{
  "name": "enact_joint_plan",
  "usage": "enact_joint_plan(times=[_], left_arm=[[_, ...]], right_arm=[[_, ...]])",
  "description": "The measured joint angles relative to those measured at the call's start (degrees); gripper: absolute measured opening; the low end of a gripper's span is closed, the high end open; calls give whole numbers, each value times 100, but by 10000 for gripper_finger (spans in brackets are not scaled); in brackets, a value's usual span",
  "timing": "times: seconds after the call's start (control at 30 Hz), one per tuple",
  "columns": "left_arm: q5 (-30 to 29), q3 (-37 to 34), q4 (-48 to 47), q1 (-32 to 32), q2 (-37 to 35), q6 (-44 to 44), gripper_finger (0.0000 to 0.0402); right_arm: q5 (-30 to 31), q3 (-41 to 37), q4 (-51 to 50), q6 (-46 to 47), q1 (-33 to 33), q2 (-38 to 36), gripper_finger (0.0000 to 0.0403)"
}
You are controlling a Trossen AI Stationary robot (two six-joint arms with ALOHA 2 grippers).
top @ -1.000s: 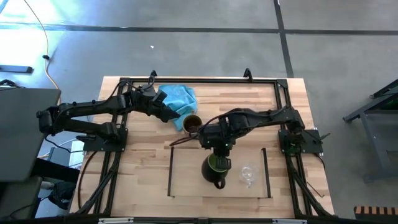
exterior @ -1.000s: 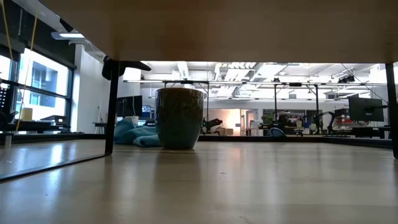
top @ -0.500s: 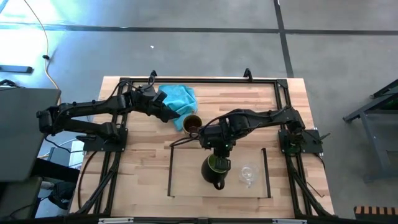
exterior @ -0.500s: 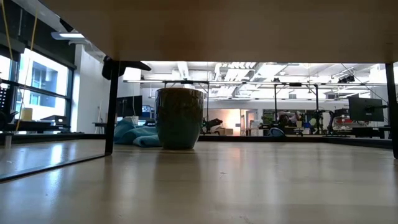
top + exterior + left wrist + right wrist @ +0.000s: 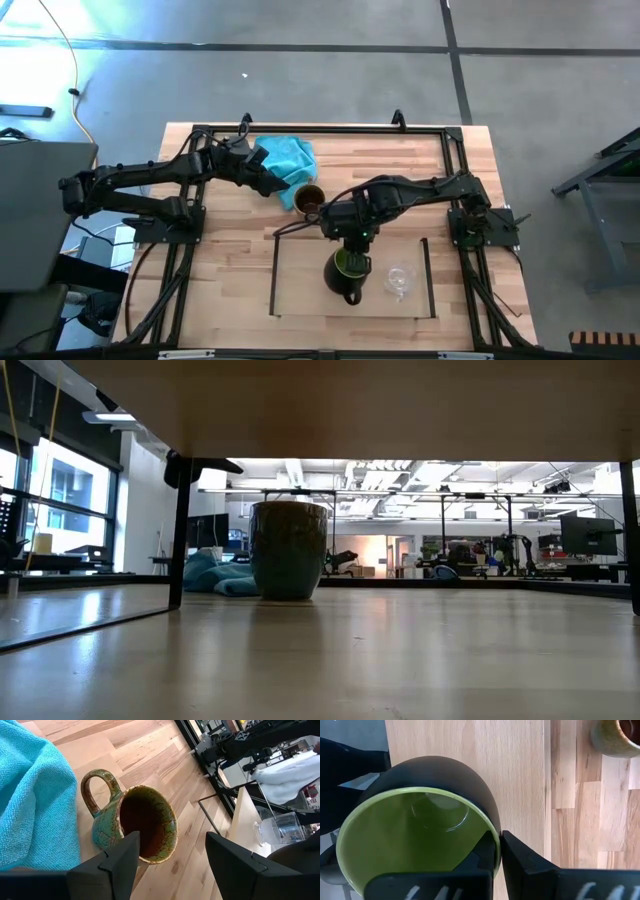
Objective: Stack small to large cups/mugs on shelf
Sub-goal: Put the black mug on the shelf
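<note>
Right pincer [image 5: 350, 252] on green mug [image 5: 346, 275] rim – shelf [image 5: 300, 280]; glass cup [image 5: 399, 281] beside

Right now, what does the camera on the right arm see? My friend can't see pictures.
The right pincer is shut on the rim of a round dark mug with a green inside, standing on a pale wooden board. A speckled brownish mug peeks in at one corner, on the striped plank tabletop.

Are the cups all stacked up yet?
Not yet. Done: the glass cup and the dark mug stand side by side on the shelf. In hand: the right gripper pinches the dark mug's rim. Left: the green-glazed mug waits by the cloth, before the open left gripper. Nothing is stacked.
</note>
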Motion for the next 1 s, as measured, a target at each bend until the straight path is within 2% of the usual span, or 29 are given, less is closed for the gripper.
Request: enact_joint_plan(times=[1.0], left_arm=[[-7,0,28,2,1,-5,215]], right_arm=[[-23,-159,2,-149,115,-11,0]])
